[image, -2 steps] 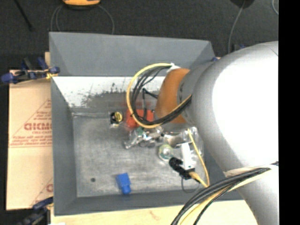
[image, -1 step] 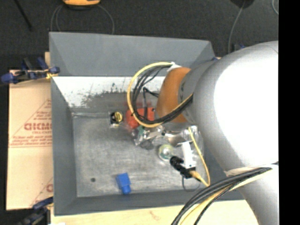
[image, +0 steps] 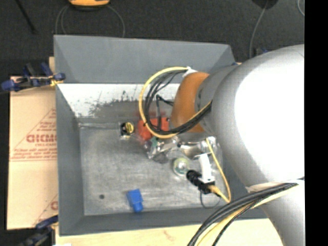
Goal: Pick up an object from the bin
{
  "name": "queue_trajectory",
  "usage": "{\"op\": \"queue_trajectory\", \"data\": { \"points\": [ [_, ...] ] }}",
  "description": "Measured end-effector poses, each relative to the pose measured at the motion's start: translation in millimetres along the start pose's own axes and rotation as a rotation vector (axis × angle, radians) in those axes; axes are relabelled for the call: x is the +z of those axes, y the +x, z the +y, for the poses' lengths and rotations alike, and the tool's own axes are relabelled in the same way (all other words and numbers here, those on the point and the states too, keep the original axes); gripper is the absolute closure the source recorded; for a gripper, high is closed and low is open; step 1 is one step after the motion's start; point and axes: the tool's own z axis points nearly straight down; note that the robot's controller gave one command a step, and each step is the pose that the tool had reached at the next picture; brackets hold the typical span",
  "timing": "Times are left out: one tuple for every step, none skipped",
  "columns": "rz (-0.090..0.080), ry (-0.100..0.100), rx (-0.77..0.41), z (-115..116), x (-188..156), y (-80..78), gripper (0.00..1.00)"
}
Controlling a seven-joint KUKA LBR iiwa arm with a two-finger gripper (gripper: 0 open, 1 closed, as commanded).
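Several small things lie loose in the grey metal bin (image: 69,152), most of them gathered near its back wall under the arm's wrist. The gripper (image: 158,148) is low over the middle of the floor, its silvery metal end just beneath the orange cover (image: 185,102) and the loops of yellow and black cables (image: 148,94); whether it is open or closed cannot be told, and nothing can be made out in its grasp. Nearest to it is an orange-red lump (image: 143,130), just beside the gripper on the side toward the back wall and the view's left, partly behind the cables. A small black and yellow piece (image: 124,128) sits next to that lump, further left. A pale round thing (image: 180,166) lies close on the gripper's other side, toward the front. A blue block (image: 135,200) rests well apart near the front wall.
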Motion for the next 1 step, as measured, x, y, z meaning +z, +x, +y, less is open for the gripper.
{"op": "queue_trajectory", "data": {
  "points": [
    [-0.002, 0.002, -0.008, 0.5, -5.4, -0.9, 1.00]
  ]
}}
